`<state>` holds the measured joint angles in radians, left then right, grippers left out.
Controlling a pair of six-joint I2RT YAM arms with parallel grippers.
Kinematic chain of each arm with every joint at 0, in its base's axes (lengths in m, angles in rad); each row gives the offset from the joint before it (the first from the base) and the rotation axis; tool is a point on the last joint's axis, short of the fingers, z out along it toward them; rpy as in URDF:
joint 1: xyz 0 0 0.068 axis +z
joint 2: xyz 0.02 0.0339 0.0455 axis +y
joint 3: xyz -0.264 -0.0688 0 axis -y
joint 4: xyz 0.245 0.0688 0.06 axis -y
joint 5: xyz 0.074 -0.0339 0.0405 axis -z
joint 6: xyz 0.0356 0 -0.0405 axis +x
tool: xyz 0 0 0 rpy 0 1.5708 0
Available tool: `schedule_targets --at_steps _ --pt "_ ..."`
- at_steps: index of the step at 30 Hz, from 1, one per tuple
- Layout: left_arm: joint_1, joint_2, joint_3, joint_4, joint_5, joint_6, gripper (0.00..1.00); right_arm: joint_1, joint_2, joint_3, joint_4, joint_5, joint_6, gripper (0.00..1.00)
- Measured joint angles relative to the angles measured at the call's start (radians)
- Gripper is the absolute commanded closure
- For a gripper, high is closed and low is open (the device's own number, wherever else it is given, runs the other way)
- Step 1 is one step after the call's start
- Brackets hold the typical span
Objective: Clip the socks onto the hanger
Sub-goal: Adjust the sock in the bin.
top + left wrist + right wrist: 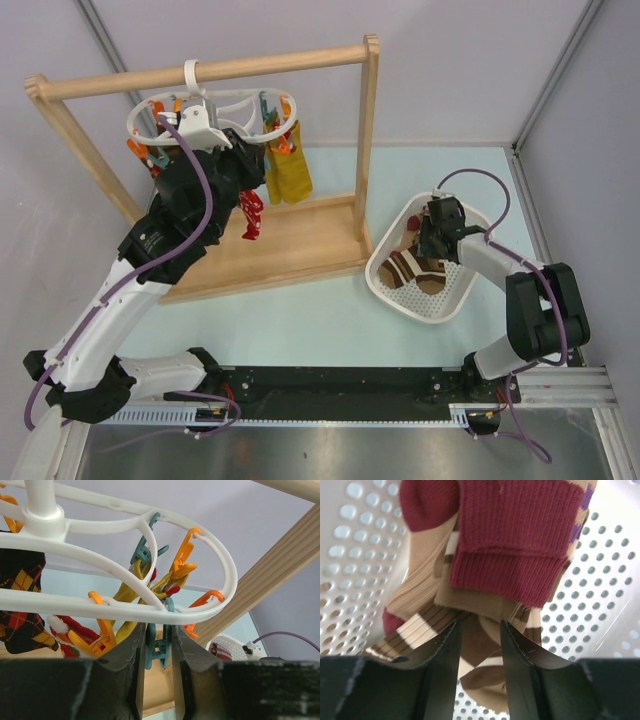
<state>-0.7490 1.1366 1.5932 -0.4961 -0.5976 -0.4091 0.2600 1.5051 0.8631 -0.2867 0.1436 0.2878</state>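
hanger (top view): hanger (245, 97) hooked on the wooden rail frame (210, 68), far-left part of the table (330, 320); red sock (251, 215) & mustard sock (291, 170) hang off it.
basket (top view): white basket (445, 305) by the table's right edge, brown socks (408, 268) inside.
teal peg (L wrist): left gripper (156, 632) clenched on a teal peg (158, 652) under the ring's front edge. Imo squeeze its tail end so the mouth gapes.
brown sock (R wrist): right gripper (479, 625) down in the basket, jaws apart w/ brown cloth between. Can't tell if it's pinched. Tip: take one cuff only, the maroon cuff (510, 545) lies on top & could tag along.
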Motion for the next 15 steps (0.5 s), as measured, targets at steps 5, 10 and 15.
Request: schedule_targets --at_steps 5,10,15 --pt "0.0 0.0 0.0 0.0 0.0 0.0 0.99 -0.007 0.023 -0.002 0.019 0.011 0.0 0.6" --pt "0.001 0.0 0.0 0.0 0.003 -0.001 0.99 -0.006 0.029 -0.022 0.025 0.011 0.0 0.69" --pt "0.001 0.0 0.0 0.0 0.003 -0.001 0.99 -0.006 0.03 -0.027 0.023 0.003 -0.004 0.96"
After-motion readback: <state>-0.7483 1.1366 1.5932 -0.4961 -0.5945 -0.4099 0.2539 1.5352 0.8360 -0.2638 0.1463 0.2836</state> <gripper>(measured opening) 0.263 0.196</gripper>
